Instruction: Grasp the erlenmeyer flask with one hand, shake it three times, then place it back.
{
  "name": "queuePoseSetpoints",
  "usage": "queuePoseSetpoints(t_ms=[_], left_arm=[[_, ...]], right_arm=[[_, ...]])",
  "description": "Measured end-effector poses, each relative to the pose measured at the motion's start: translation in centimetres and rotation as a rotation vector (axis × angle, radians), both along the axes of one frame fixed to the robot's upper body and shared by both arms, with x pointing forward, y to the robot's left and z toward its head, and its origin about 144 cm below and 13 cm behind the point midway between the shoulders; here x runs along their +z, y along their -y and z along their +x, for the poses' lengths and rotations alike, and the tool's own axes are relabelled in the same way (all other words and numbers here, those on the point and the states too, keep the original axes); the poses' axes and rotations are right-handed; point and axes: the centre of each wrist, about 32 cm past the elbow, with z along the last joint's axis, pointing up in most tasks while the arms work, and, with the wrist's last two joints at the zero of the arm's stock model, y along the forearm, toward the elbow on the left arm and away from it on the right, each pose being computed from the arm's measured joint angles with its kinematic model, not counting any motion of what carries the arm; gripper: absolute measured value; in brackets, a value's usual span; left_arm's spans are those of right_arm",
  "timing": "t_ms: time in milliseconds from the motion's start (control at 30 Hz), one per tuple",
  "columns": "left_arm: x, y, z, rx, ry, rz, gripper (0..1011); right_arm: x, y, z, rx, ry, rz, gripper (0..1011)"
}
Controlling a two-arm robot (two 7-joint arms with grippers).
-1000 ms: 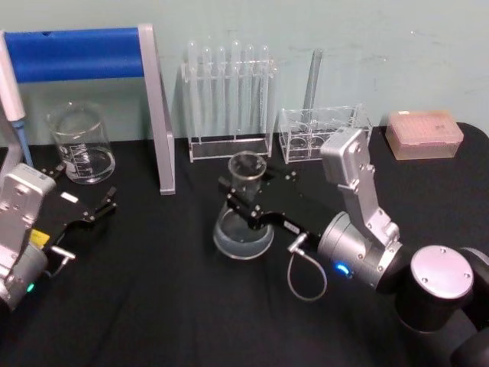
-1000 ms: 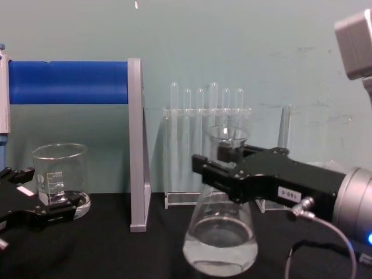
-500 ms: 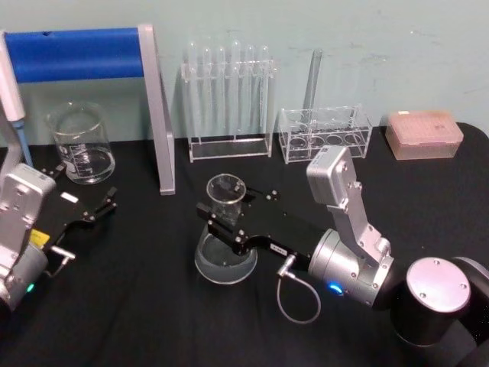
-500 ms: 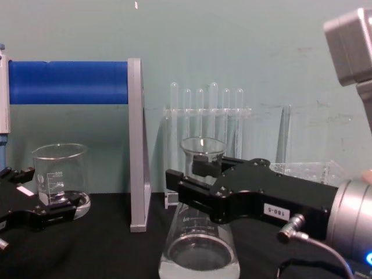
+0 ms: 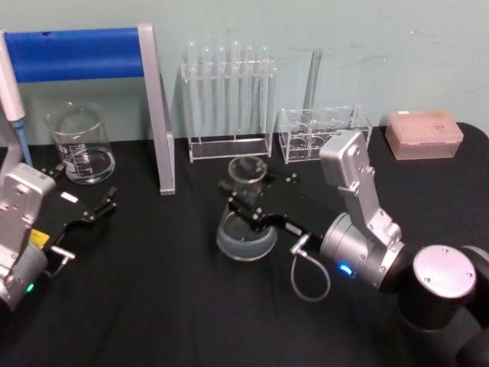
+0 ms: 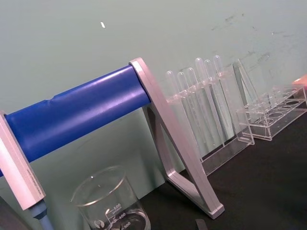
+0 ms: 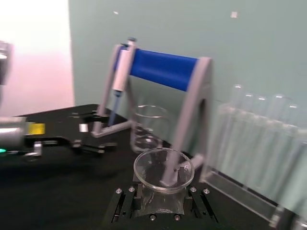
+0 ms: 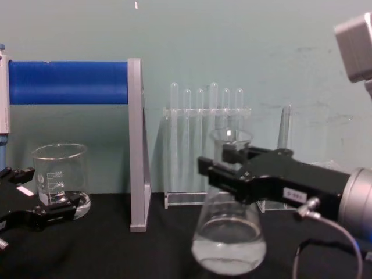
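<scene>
The erlenmeyer flask (image 5: 246, 229) is clear glass with a wide base and a little clear liquid. It is held upright over the middle of the black table (image 5: 168, 306). My right gripper (image 5: 238, 199), black on a silver-grey arm, is shut on its neck just under the flared rim. From the chest, the flask (image 8: 228, 241) hangs below the right gripper (image 8: 231, 168), its base close to the table; I cannot tell if it touches. The right wrist view looks down into the flask's mouth (image 7: 163, 168). My left gripper (image 5: 85, 208) rests open at the far left, holding nothing.
A glass beaker (image 5: 80, 145) stands at the back left beside a blue-roller stand (image 5: 76, 53) with a pipette (image 5: 14, 95). Behind the flask are a rack of test tubes (image 5: 229, 99), a second clear rack (image 5: 325, 134) and a pink tip box (image 5: 424, 134).
My right gripper swung the flask left and toward me half a second ago. It has now carried the flask back right and away, near where it was a second ago. The left arm stayed still.
</scene>
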Motion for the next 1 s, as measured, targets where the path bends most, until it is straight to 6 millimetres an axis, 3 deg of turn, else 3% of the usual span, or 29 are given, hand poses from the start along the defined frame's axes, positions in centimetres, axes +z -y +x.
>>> queuePoseSetpoints(t_ms=[633, 1000], left_arm=[[0.0, 0.0, 0.0, 0.0, 0.0, 0.0, 1001], [0.0, 0.0, 0.0, 0.0, 0.0, 0.0, 1001]], right_arm=[[0.3, 3.8, 3.0, -0.272, 0.032, -0.007, 450], [0.2, 4.5, 3.4, -0.315, 0.033, -0.009, 451]])
